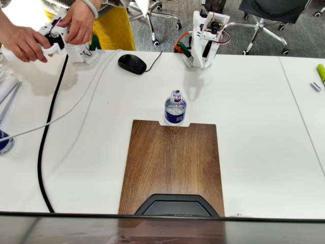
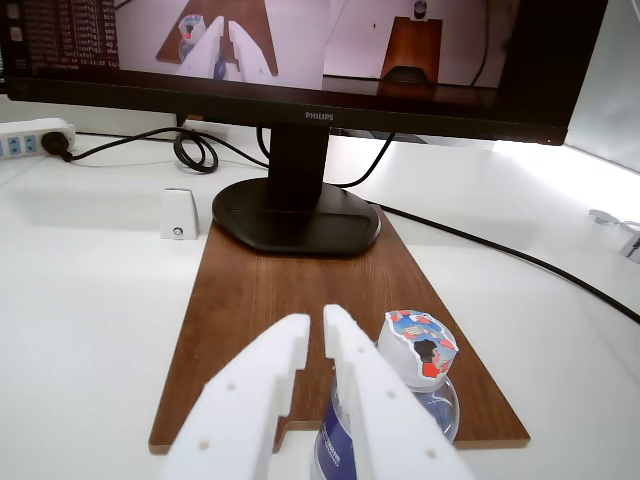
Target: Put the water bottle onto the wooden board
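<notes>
The water bottle (image 1: 175,109) stands upright on the white counter (image 1: 254,127) in the fixed view, just beyond the far short edge of the wooden board (image 1: 172,165), in line with the small notch cut into that edge. Its base appears to sit in or at the notch; whether it touches the board cannot be told. The bottle is clear, with a dark blue label band and a cap marked red and blue.

The board lies flat on the counter, long axis running from the bottle toward the near edge, where a dark monitor base (image 1: 172,206) rests on it.

In the wrist view, the gripper (image 2: 315,330) shows two white fingers (image 2: 250,400) closed together, with nothing held. The bottle cap (image 2: 418,345) sits just right of the fingers, outside them. The bottle's body is partly hidden behind the right finger.

In the fixed view, the white arm (image 1: 205,38) stands at the far edge of the counter, well apart from the bottle. A black mouse (image 1: 132,63) lies left of the arm, and a black cable (image 1: 48,137) runs along the left side.
</notes>
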`<state>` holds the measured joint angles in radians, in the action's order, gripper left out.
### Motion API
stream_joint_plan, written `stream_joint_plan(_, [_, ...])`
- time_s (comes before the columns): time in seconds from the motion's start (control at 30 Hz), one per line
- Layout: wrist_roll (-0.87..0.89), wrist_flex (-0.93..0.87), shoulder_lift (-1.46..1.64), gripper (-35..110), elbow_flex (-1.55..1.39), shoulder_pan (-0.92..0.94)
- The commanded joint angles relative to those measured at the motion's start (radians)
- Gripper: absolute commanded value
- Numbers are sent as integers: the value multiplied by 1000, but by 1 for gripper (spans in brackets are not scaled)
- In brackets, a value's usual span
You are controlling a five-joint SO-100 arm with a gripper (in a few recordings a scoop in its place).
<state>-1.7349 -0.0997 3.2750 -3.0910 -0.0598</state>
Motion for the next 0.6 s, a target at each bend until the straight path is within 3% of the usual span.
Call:
stream_joint_plan(0.0, [-9,9,23,2,-8,-12])
stream_joint_plan(0.3, [37,-164,23,5,158,-11])
stream_joint_plan(0.57, [43,-603,23,5,523,-6])
